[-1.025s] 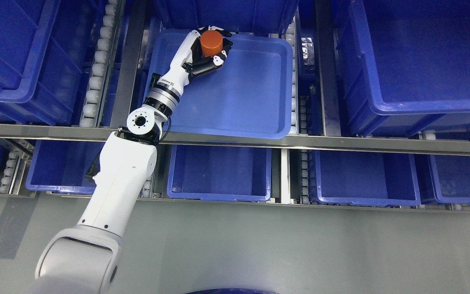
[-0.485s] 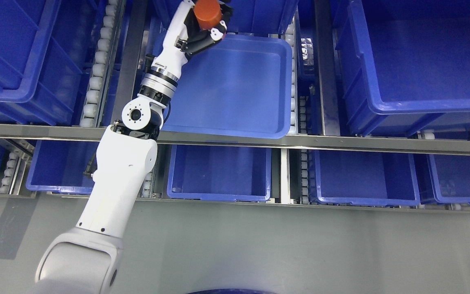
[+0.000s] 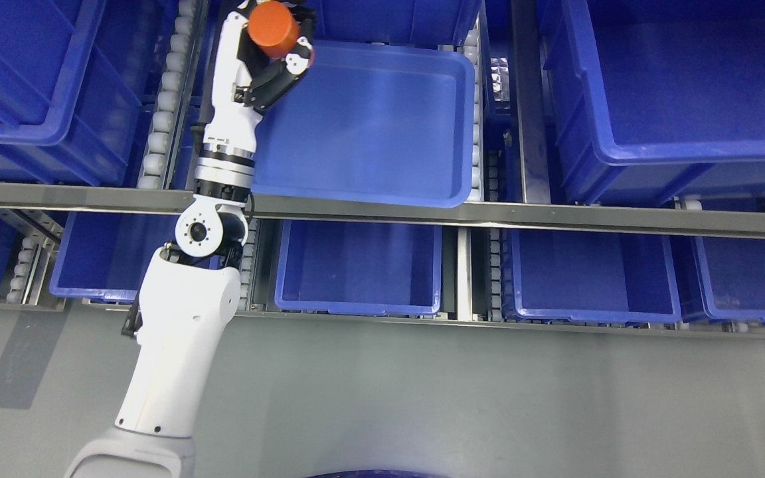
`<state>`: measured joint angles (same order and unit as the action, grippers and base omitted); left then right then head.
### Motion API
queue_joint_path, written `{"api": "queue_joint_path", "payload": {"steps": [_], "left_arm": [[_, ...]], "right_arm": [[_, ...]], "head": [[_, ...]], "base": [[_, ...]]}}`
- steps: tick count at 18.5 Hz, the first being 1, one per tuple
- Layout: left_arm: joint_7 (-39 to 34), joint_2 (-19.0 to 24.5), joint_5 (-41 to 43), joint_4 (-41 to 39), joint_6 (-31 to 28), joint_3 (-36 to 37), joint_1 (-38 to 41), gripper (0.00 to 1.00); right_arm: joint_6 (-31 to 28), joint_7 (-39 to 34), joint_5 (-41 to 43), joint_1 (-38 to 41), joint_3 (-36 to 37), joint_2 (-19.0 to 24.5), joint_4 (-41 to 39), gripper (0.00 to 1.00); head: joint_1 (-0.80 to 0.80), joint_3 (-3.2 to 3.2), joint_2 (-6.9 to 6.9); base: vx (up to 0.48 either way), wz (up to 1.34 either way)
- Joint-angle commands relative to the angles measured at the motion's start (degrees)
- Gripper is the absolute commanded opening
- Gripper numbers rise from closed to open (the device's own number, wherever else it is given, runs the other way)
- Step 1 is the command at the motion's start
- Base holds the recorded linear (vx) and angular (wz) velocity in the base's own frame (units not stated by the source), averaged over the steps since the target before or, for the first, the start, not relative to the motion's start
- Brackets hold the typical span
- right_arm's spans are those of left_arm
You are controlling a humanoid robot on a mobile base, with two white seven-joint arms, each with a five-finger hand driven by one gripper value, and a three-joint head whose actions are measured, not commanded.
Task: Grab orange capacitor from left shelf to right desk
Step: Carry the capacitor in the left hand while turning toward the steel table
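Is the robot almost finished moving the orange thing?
Not yet. Done: the left hand has grabbed the orange capacitor, fingers curled around it. In hand: it holds the capacitor up by the far left corner of the shallow blue tray on the shelf. Left: carrying it over to the desk and setting it down. No desk shows in this view, so that part has not begun.

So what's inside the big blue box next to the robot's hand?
The blue box shows only its bare floor; nothing lies in it. The left hand, gripping the orange capacitor, covers the box's top-left corner, so that bit is hidden.
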<state>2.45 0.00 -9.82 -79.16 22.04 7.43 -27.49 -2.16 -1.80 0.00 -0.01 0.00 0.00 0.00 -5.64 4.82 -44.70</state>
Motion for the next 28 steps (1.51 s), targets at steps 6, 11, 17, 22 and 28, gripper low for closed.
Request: {"api": "queue_joint_path", "payload": {"steps": [6,11,17,22,28], "left_arm": [[2.6,2.1,1.2,-12.5,0.0,-10.4,8.6,0.03],[2.7,3.0,1.2,-12.6,-0.2,-11.7,8.8,0.03],[2.7,2.5,1.1,-14.9,-0.3,-12.6,5.8,0.03],[3.3,2.1,1.1,-15.1,-0.7,-10.5,3.6,0.03],[3.5,1.0,1.1,-15.0,-0.9,-3.4,4.4,0.03]], "right_arm": [[0.1,0.0,0.0,0.8,0.6,-1.0,-1.9,1.00],[0.0,0.0,0.0,0.8,0.6,-1.0,-1.9,1.00],[0.1,0.0,0.0,0.8,0.6,-1.0,-1.9,1.00],[0.1,0.0,0.0,0.8,0.6,-1.0,-1.9,1.00],[0.1,0.0,0.0,0.8,0.6,-1.0,-1.9,1.00]], "head": [[0.00,0.00,0.00],[0.00,0.00,0.00],[0.00,0.00,0.00],[0.00,0.00,0.00],[0.00,0.00,-0.01]], "base": [[-0.141,-0.03],[-0.138,-0.51],[-0.105,-0.91],[0.008,-0.89],[0.113,-0.78]]}}
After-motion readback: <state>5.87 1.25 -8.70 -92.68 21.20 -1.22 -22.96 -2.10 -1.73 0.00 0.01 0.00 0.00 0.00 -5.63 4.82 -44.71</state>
